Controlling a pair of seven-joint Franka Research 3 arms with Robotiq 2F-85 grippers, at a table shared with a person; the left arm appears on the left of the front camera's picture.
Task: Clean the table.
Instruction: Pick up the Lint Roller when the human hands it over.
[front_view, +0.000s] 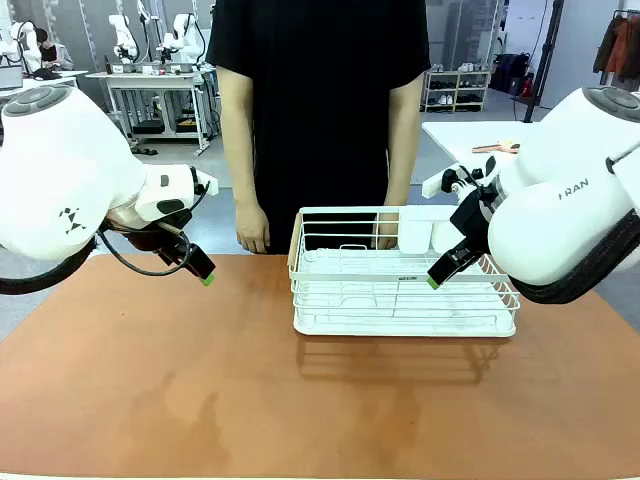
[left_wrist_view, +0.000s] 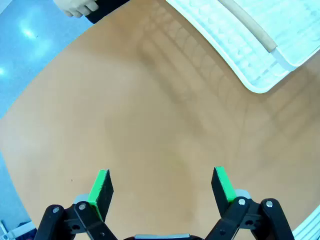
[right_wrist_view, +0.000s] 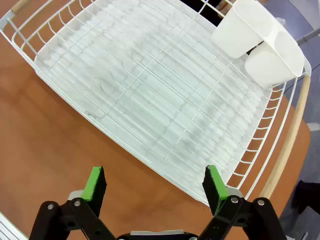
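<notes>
Two cups (right_wrist_view: 244, 29) (right_wrist_view: 276, 62) in one rack (front_view: 400, 327), one table (front_view: 200, 390), left gripper (left_wrist_view: 160, 175), right gripper (right_wrist_view: 152, 172)

The table (front_view: 200, 400) looks smooth and matt, the rack (front_view: 405, 325) white-coated wire.

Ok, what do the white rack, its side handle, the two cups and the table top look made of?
White wire dish rack: probably coated metal, thin even bars with a slight sheen. Its pale rod-shaped side handle: likely wood, matte, grain not discernible. Two white tapered cups in the rack's corner: likely plastic, smooth, seamless walls. Reddish-brown table top: smooth matte surface, perhaps laminate; faintly smeared.
</notes>
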